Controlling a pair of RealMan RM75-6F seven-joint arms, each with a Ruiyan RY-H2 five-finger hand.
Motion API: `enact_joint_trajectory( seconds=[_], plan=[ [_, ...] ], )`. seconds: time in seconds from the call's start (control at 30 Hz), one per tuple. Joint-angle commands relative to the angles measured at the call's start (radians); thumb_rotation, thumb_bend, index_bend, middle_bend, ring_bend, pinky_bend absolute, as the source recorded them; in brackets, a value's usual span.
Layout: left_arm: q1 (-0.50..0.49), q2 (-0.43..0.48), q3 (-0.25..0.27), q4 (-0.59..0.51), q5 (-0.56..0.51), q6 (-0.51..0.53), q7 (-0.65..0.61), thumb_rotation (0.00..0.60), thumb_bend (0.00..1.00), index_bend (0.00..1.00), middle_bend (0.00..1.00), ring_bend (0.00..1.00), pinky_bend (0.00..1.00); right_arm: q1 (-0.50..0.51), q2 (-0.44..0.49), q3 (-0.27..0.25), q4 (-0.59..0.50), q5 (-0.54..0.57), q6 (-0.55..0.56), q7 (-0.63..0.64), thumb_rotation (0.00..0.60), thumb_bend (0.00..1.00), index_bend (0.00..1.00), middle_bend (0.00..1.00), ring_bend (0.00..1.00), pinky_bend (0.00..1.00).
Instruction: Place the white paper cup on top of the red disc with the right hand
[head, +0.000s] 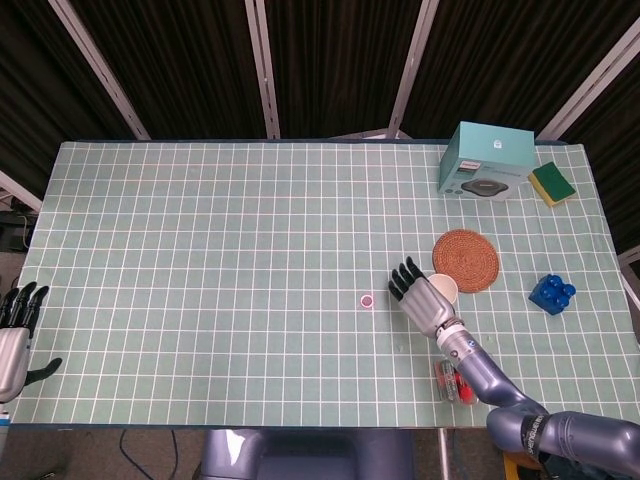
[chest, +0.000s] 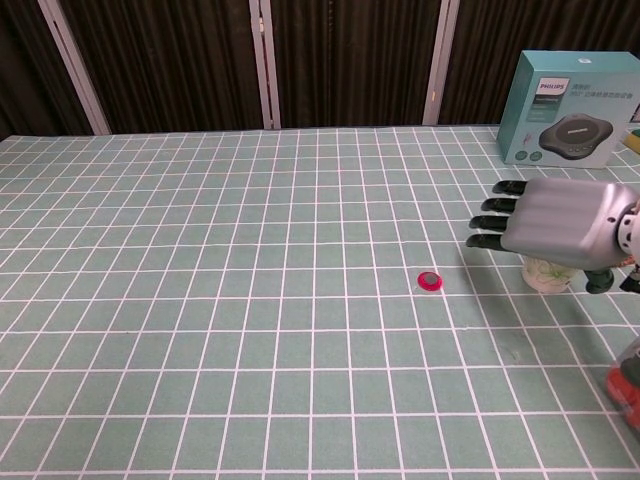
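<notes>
The left hand (head: 14, 335) rests empty at the lower left edge, fingers loosely apart. The green gridded tablecloth (head: 220, 250) sits before dark curtains. The red disc (head: 367, 300) lies bare at centre. Right of it, the right hand (head: 422, 297) covers the white paper cup (head: 446, 287), upright and floral-printed; whether it grips, I cannot tell.

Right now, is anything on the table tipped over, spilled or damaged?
Nothing stands out. The white paper cup stands upright beside the right hand, and the red disc lies flat and bare on the table.
</notes>
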Motion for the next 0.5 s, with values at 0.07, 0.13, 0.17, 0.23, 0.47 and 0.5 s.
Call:
enact_joint_trajectory(
  seconds=[0.07,0.13,0.17,0.23,0.47,0.5],
  plan=[
    [0.000,0.001,0.000,0.000,0.000,0.002,-0.002,0.600,0.00,0.00,0.00,0.00,0.00,0.023,-0.021,-0.031,0.014,0.045,0.035,-0.043,0.600,0.00,0.00,0.00,0.00,0.02],
    [-0.001,0.001,0.001,0.000,-0.001,0.002,-0.002,0.600,0.00,0.00,0.00,0.00,0.00,0.032,-0.031,-0.044,0.025,0.056,0.049,-0.059,0.600,0.00,0.00,0.00,0.00,0.05],
    [-0.001,0.001,0.001,0.000,-0.001,0.002,-0.002,0.600,0.00,0.00,0.00,0.00,0.00,0.035,-0.035,-0.048,0.029,0.060,0.054,-0.063,0.600,0.00,0.00,0.02,0.00,0.07],
    [-0.002,0.001,0.002,0.000,-0.002,0.001,-0.001,0.600,0.00,0.00,0.00,0.00,0.00,0.042,-0.042,-0.060,0.040,0.061,0.064,-0.076,0.600,0.01,0.00,0.05,0.00,0.11],
    [-0.005,-0.002,0.003,0.001,-0.011,-0.002,0.006,0.600,0.00,0.00,0.00,0.00,0.00,0.051,-0.078,-0.108,0.104,-0.004,0.112,-0.080,0.600,0.28,0.19,0.32,0.16,0.38],
    [-0.005,-0.002,0.004,0.000,-0.012,-0.003,0.007,0.600,0.00,0.00,0.00,0.00,0.00,0.051,-0.079,-0.110,0.109,-0.014,0.115,-0.071,0.600,0.31,0.20,0.34,0.20,0.40]
  ],
)
